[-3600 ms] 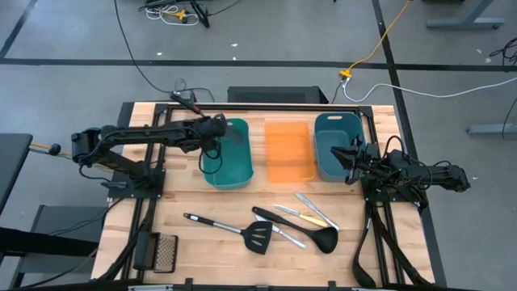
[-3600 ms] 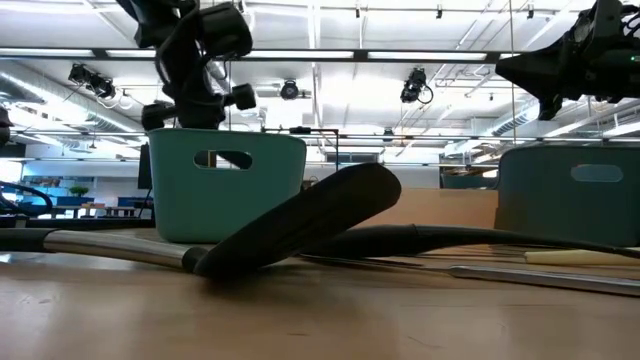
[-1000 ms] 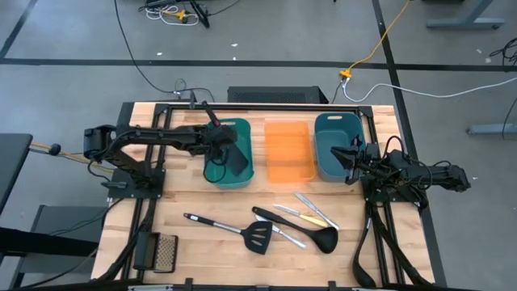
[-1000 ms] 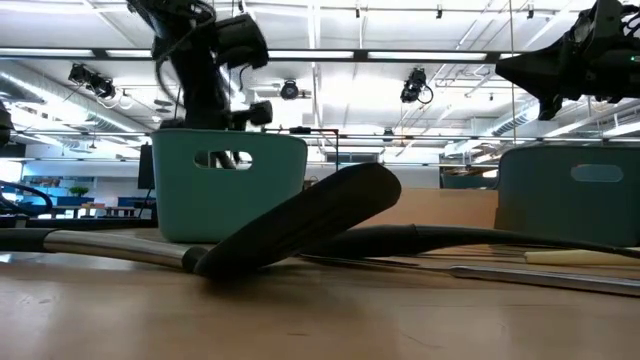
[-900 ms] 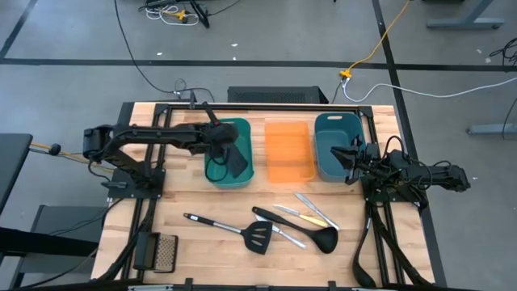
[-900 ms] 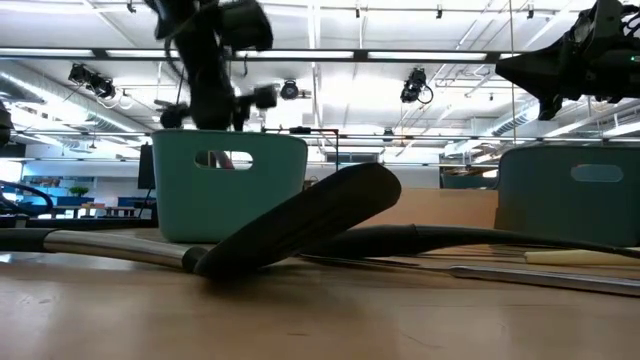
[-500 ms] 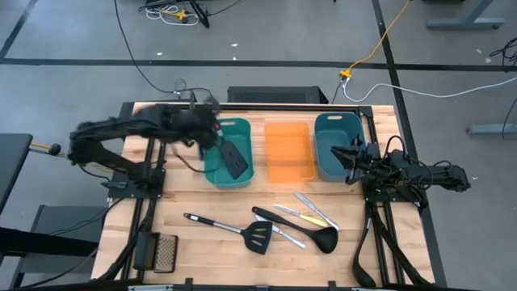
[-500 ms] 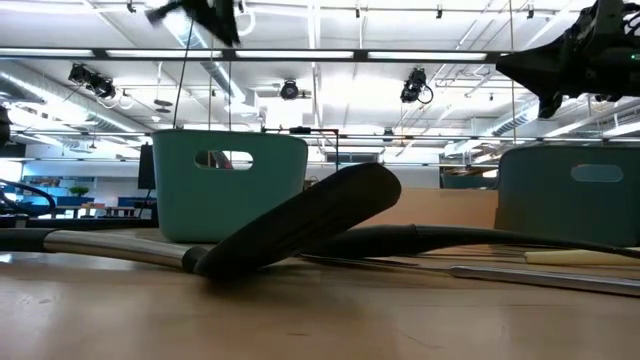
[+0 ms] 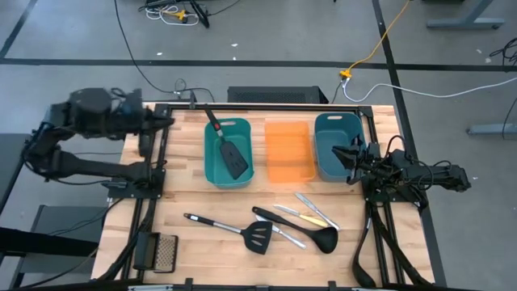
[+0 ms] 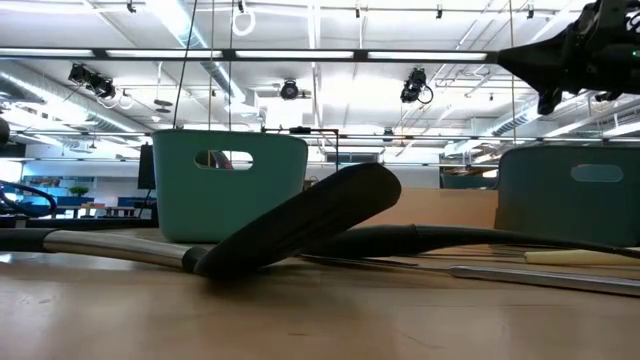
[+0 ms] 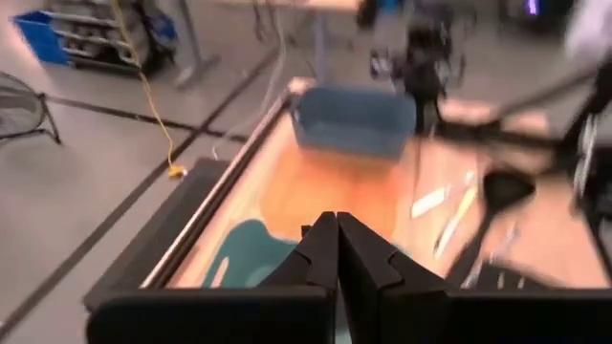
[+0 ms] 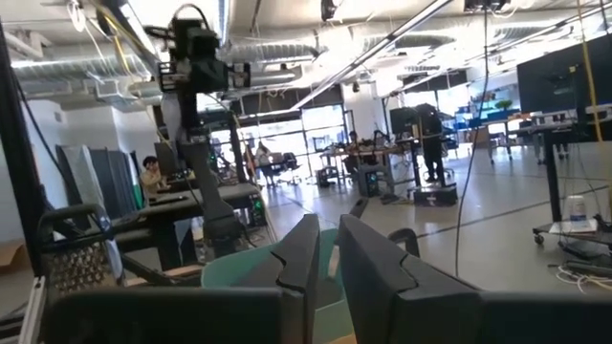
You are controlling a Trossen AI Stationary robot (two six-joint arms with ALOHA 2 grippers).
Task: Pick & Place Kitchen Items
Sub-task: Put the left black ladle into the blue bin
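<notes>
1. High view: my left gripper (image 9: pixel 166 121) is drawn back over the table's left rear edge; its fingers are pressed together on nothing, as my left wrist view (image 11: pixel 337 250) shows.
2. My right gripper (image 9: pixel 339 153) waits over the right teal bin (image 9: pixel 335 145); my right wrist view shows only a narrow gap between its fingers (image 12: pixel 304 250), nothing held.
3. One black slotted spatula (image 9: pixel 227 152) lies in the left teal bin (image 9: pixel 212 170), blade inside, handle leaning over the rear rim.
4. The orange bin (image 9: pixel 289 151) sits between the two teal ones.
5. On the bare wood in front: the second slotted spatula (image 9: pixel 234 229), the black ladle (image 9: pixel 303 229), silver table knives (image 9: pixel 287 234) and the yellow-handled knife (image 9: pixel 308 218), clustered and partly overlapping.
6. The mesh grater (image 9: pixel 164 251) lies well apart, at the front left.
</notes>
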